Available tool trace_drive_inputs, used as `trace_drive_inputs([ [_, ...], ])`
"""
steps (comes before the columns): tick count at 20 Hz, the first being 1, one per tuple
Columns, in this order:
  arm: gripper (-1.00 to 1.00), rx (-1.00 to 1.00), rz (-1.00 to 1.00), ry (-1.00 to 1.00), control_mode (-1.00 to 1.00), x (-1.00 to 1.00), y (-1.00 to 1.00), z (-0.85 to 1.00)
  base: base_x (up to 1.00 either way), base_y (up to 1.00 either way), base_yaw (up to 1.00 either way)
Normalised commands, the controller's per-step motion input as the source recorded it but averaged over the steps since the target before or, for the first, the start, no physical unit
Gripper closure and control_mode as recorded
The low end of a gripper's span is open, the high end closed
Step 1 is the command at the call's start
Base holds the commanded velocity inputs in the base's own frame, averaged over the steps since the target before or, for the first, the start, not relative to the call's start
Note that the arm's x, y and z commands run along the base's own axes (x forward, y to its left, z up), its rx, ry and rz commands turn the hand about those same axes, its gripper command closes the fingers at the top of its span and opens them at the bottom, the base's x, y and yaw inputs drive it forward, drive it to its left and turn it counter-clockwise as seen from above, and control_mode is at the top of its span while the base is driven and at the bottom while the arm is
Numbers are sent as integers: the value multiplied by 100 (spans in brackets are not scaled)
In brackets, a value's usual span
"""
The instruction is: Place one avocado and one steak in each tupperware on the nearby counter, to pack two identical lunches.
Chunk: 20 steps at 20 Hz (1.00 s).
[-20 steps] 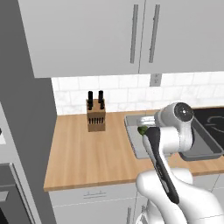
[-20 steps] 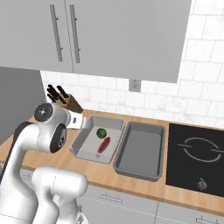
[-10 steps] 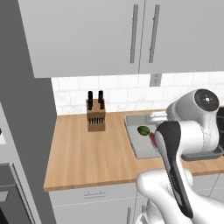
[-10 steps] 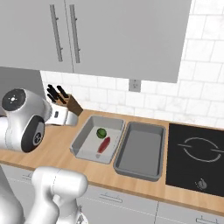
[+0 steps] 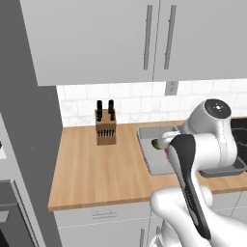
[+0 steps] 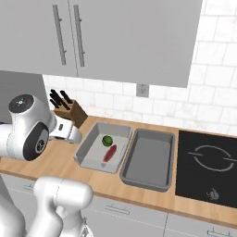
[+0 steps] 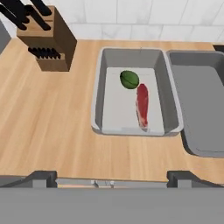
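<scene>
- The left tupperware (image 7: 136,90) sits on the counter (image 7: 52,122) with one avocado (image 7: 129,79) and one steak (image 7: 142,105) lying inside it, the steak just beside the avocado at about its 5 o'clock in the hand view; that lunch looks packed.
- The second tupperware (image 7: 199,105) stands just beside the first, at its 3 o'clock, and holds nothing, so by judgement half the task remains.
- The bins stand close together, side by side, which suits packing them alike.
- The knife block (image 7: 46,41) stands at about 10 o'clock of the filled bin, well apart from it.
- The gripper (image 7: 111,178) hangs above the counter's near edge, its fingers (image 7: 43,178) spread wide and holding nothing; the hand looks down over both bins, probably pulled back to go for the next items.
- Compared with a second ago, the arm's round joint (image 6: 28,133) has swung from over the filled bin toward the left of the right base view, and a half second ago it was further left still.
- The avocado and steak lie as they did then, and the bins have not shifted.
</scene>
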Motion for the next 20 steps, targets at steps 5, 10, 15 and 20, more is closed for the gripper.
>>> trace_drive_inputs([
  [5,-100,0,0,-1,-100,0,0,-28,0,0,0],
  [10,-100,0,0,0,-100,0,0,0,0,0,0],
  [15,-100,0,0,-1,100,-14,0,0,-14,1,0],
  [20,-100,0,0,0,100,0,0,0,-93,34,9],
])
